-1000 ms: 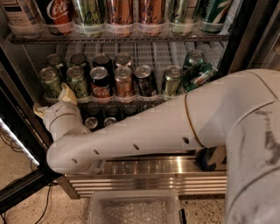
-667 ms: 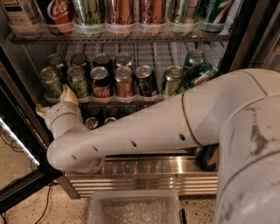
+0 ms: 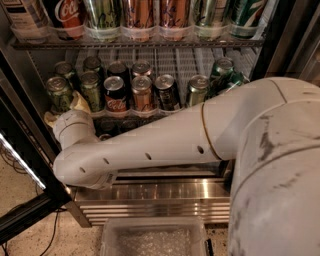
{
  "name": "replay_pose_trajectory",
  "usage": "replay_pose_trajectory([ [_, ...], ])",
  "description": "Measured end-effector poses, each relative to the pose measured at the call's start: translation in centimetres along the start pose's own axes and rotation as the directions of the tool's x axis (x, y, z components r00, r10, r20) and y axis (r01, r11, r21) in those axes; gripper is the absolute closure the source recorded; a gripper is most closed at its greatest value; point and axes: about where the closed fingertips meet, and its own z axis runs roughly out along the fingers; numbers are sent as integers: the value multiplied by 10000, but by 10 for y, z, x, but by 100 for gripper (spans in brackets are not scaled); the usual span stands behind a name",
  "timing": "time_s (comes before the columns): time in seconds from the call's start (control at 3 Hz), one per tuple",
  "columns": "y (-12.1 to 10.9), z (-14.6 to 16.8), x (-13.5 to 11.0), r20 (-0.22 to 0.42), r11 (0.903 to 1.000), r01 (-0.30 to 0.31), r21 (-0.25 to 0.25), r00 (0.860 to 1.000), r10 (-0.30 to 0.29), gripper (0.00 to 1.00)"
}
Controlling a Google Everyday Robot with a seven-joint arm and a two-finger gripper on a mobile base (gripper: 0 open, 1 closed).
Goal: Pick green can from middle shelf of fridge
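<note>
Nudging the tan-padded gripper slightly further in at the left end of the silver wire middle shelf, just beside the front-row pale olive-green can. Still approaching, not yet lifting. Jaw opening impossible to tell.

gripper mostly behind wrist, 9 o'clock, middle shelf front | lowest rack blocked by arm | bottles cropped 12 o'clock | bin cut 6 o'clock

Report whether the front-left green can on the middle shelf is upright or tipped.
Upright: the green can stands on the middle shelf, silver top facing up; the gripper is right beside it.
</note>
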Motion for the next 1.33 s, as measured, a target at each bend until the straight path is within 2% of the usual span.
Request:
replay_pose_trajectory([
  [0.67, -18, 14, -6, 37, 9984, -8, 565, 10000, 6, 36],
  [1.0, -16, 15, -6, 22, 9984, -23, 569, 10000, 22, 42],
  [1.33, -13, 15, -5, -2, 9985, -66, 550, 10000, 66, 61],
])
